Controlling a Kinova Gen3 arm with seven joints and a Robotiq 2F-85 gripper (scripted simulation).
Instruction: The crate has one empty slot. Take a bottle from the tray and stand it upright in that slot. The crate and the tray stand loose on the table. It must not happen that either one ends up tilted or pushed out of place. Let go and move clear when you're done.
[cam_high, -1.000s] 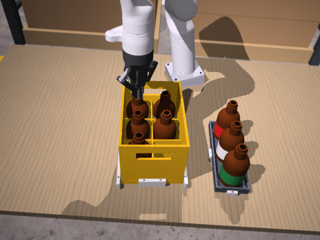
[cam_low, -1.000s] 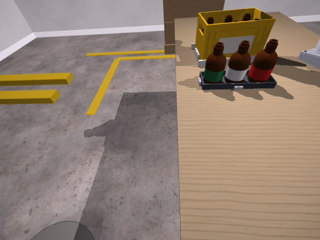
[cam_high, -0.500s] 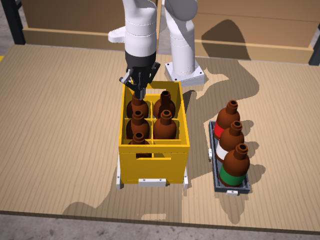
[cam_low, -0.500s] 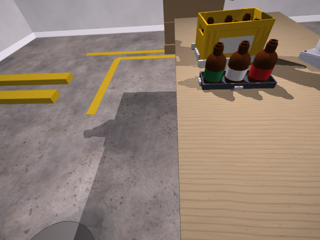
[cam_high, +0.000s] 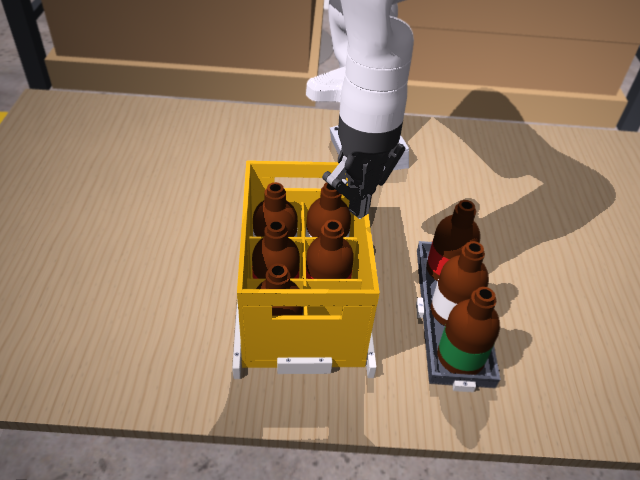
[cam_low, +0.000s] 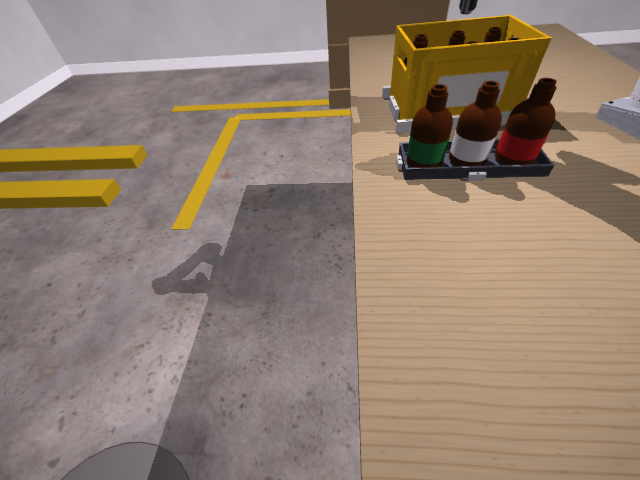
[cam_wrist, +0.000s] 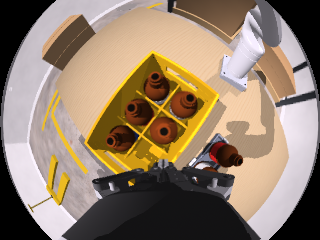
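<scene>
The yellow crate (cam_high: 301, 268) holds several brown bottles; its front right slot (cam_high: 333, 285) is empty. The dark tray (cam_high: 462, 374) stands to the crate's right with three upright bottles: red label (cam_high: 450, 238), white label (cam_high: 460, 283), green label (cam_high: 471, 331). My gripper (cam_high: 359, 208) hovers high above the crate's right side. Its fingers are shut with nothing between them. The crate (cam_wrist: 154, 116) and a tray bottle (cam_wrist: 227, 156) show in the wrist view. The tray bottles show in the exterior view, with the green one (cam_low: 429, 126) leftmost.
The robot's white base (cam_high: 369, 147) stands just behind the crate. White brackets (cam_high: 303, 364) sit at the crate's foot and at the tray's end (cam_high: 464, 385). Large cardboard boxes (cam_high: 175, 36) line the back of the table. The table's edge (cam_low: 356, 289) drops to the floor.
</scene>
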